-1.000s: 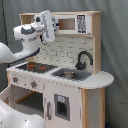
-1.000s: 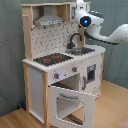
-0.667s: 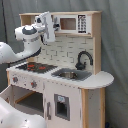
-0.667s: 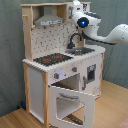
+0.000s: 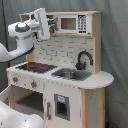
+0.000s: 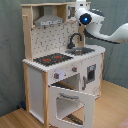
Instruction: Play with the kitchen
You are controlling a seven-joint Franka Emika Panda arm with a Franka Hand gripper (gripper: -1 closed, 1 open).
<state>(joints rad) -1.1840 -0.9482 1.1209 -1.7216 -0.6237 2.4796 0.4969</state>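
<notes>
So far, little settled: tall white and light-wood toy kitchen (image 5: pixel 60 75) standing on a wooden floor (image 6: pixel 107 112) against a grey curtain (image 5: pixel 112 45). Windowed oven door (image 6: pixel 72 102) already hanging open; black faucet (image 6: pixel 75 39) and red-ringed black hob (image 6: pixel 52 59) seemingly untouched; upper microwave door just pushed shut. Pincer (image 5: pixel 51 24) raised up by the upper cabinet, holding nothing visible; cannot tell how wide. Open oven door plain only in the second exterior view; microwave front only in the first exterior view.
</notes>
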